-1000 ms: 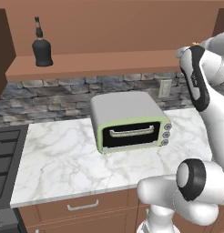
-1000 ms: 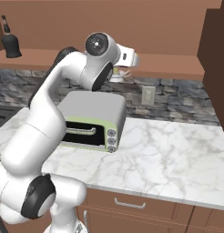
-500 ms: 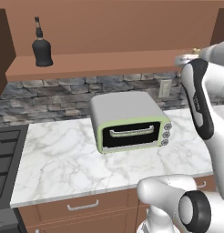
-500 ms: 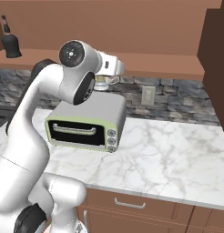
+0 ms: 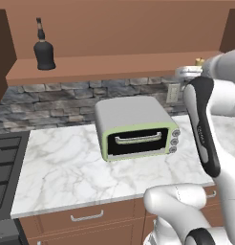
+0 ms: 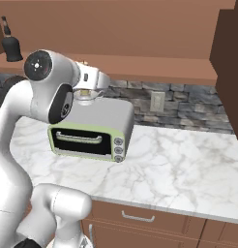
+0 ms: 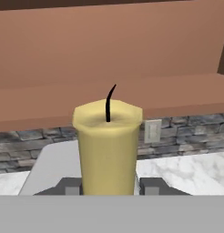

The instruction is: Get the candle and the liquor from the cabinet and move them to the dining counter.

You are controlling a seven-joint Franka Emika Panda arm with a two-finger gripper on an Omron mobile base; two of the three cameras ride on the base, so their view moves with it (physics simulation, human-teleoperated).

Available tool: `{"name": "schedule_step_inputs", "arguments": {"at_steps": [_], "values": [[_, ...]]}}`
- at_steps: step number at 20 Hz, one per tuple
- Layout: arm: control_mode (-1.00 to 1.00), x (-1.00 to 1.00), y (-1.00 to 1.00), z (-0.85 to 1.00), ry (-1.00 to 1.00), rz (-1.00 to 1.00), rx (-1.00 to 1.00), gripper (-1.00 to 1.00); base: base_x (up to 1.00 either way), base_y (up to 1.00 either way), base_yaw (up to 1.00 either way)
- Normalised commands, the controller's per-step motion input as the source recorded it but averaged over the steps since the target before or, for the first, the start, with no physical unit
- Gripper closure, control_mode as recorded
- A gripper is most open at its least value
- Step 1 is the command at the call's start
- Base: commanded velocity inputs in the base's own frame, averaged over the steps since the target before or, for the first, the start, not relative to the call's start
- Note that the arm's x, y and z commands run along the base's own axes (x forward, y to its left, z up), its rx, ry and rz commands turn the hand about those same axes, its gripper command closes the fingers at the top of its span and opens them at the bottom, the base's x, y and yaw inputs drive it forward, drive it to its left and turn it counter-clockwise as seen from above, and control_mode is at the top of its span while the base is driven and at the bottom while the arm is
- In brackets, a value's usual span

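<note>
Our hand (image 7: 108, 185) is pinching the candle (image 7: 108, 145), its two dark fingertips (image 7: 69, 185) pressed against either side of the pale yellow stick near its base. Over the last second our arm has swung the candle out from the cabinet shelf (image 5: 119, 64) and leftward, so it now hangs in the air in front of the toaster oven (image 6: 92, 128), which sits on the marble tabletop (image 6: 179, 164). In the right base view the silvery dish of the candle (image 6: 87, 97) shows just under the wrist. The liquor (image 5: 43, 50) remains upright at the left end of the cabinet shelf, well apart from the hand. We judge the candle is out of the cabinet; carrying it to the dining counter comes next, then fetching the liquor.
</note>
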Motion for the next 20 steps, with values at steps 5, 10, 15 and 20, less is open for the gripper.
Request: {"name": "schedule_step_inputs", "arguments": {"at_steps": [5, 10, 15, 20], "values": [[-1.00, -0.51, 0.42, 0.00, 0.09, 0.00, 0.00, 1.00, 0.00, 0.00, 0.00], [-1.00, -0.46, 0.32, 0.00, 0.08, 0.00, 0.00, 1.00, 0.00, 0.00, 0.00], [-1.00, -0.33, 0.19, 0.00, 0.04, 0.02, 0.00, 1.00, 0.00, 0.00, 0.00], [-1.00, -0.26, 0.06, 0.00, 0.00, 0.02, 0.00, 1.00, 0.00, 0.00, 0.00]]}}
